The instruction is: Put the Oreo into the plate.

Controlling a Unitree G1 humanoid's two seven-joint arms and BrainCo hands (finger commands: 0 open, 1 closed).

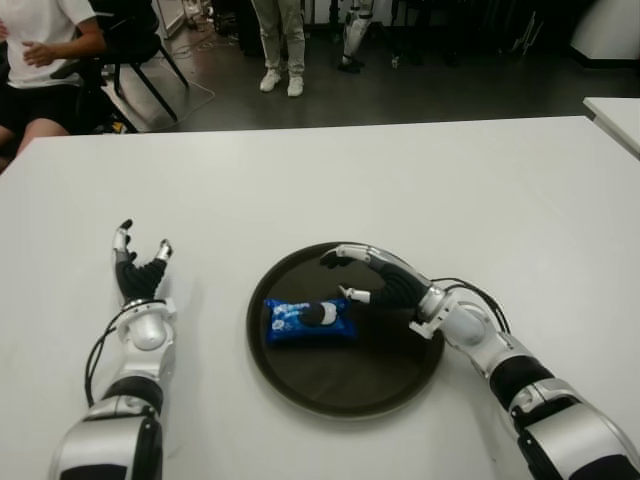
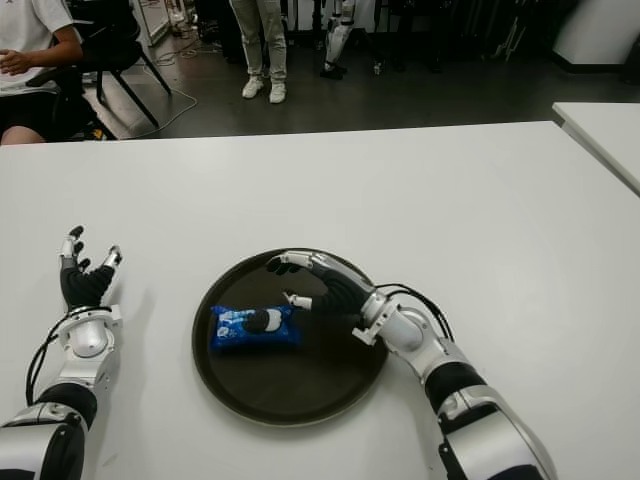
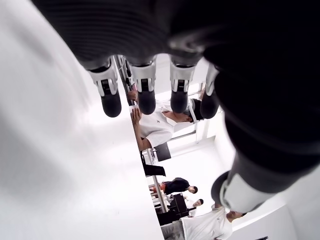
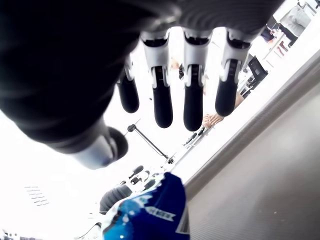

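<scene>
Oreo pack (image 1: 308, 320) lies flat in plate (image 1: 400, 385); right hand (image 1: 385, 280) at its 3 o'clock, fingers spread, holding nothing, should lift clear without nudging it; left hand (image 1: 138, 270) idle, fingers apart.

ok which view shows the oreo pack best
The left eye view: the whole Oreo pack lies in the plate, just off the open right hand. The right eye view shows the same. The right wrist view catches one blue end; the left wrist view shows none.
</scene>
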